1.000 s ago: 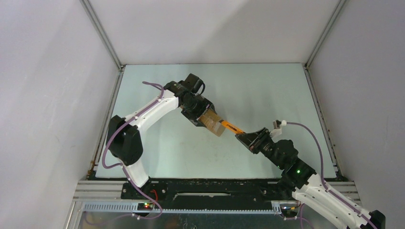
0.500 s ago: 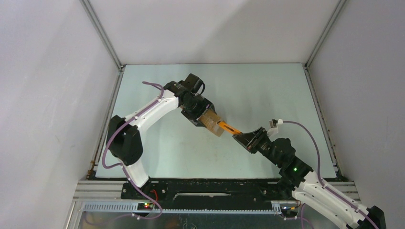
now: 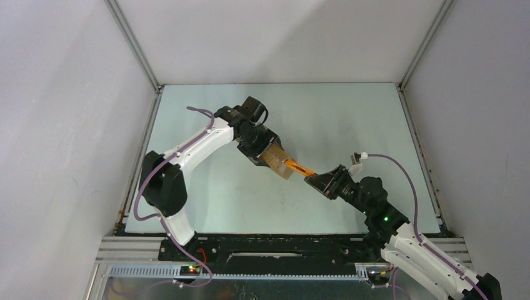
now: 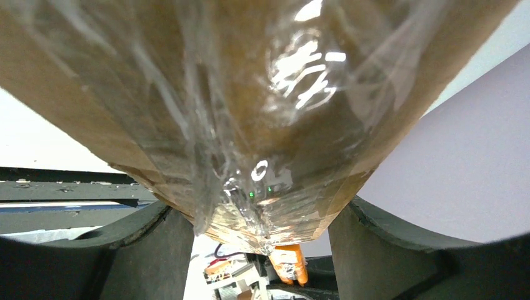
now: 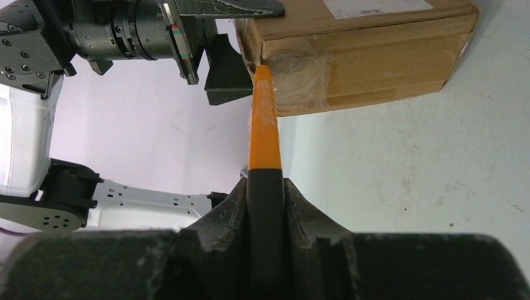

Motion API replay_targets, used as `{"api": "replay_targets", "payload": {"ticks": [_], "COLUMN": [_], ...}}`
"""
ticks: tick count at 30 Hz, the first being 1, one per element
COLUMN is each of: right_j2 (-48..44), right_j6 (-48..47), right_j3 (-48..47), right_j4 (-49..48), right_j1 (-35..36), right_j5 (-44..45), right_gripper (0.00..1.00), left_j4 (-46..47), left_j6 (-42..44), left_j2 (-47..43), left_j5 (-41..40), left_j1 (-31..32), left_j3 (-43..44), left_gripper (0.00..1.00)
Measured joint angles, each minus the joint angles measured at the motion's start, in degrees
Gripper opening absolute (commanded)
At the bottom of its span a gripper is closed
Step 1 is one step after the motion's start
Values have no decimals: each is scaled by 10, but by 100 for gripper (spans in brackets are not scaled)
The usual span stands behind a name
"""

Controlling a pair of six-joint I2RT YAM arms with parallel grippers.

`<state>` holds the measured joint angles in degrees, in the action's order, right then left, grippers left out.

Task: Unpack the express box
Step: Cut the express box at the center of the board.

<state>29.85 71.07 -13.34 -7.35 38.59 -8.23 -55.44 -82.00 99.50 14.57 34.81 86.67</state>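
Box: express box (image 3: pixel 279 164), centre of table (image 3: pixel 350 119), clamped in left gripper (image 3: pixel 267 155).
Knife: utility knife (image 5: pixel 265 125) clenched in right gripper (image 5: pixel 265 200), tip at taped corner, reaching in from four o'clock.
Risk: hard push may skid tip off box.

Bright even light, soft shadows, glare on the taped express box (image 4: pixel 300 69), close-up slightly blurred.

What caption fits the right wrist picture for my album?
The right tool holds the orange knife, tip at a taped corner of the express box.
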Motion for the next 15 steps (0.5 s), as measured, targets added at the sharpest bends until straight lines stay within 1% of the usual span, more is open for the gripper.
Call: {"api": "replay_targets", "payload": {"ticks": [6,15], "right_j2": [31,102], "right_j6": [-42,-90], "right_j3": [-24,-64], "right_j4": [10,18], "right_j1": [-48,-57], "right_j5": [-79,-154], "right_gripper": [0,0], "left_j4": [-3,-12], "left_j6": [19,40], "left_j2": [2,5], "left_j5": [7,2], "left_j1": [-1,-5], "left_j3": [1,7], "left_gripper": [68,67]}}
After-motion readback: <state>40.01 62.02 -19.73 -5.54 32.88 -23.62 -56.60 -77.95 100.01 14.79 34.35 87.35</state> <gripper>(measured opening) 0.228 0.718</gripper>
